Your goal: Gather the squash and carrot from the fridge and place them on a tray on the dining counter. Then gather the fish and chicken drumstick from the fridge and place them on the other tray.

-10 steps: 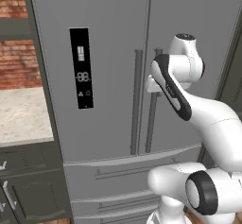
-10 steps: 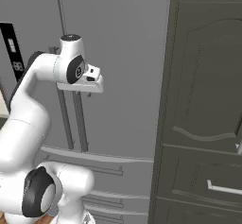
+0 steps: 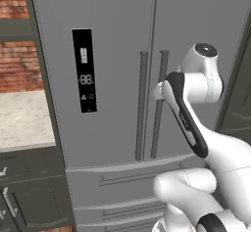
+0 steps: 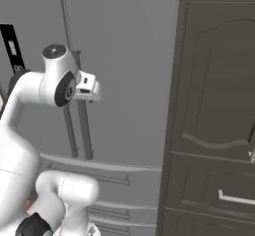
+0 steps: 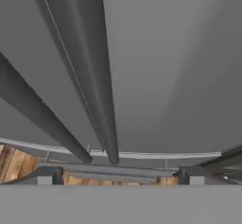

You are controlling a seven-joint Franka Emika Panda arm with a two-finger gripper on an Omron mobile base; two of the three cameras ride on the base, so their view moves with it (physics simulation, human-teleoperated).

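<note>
Facing the fridge [image 3: 112,69], doors shut. The arm is reaching up to the two vertical door handles at the centre seam; the hand is sitting just beside the right door handle [image 3: 158,104], at its upper half. In the hand view the right handle [image 5: 90,72] is running close up the middle, the left handle [image 5: 38,109] slanting beside it. The fingers [image 5: 118,176] are standing spread wide, gripping nothing, their dark tips apart at the bottom. Squash, carrot, fish and drumstick are not visible, with the doors closed. A dark cabinet [image 4: 219,105] is standing just right of the fridge.
</note>
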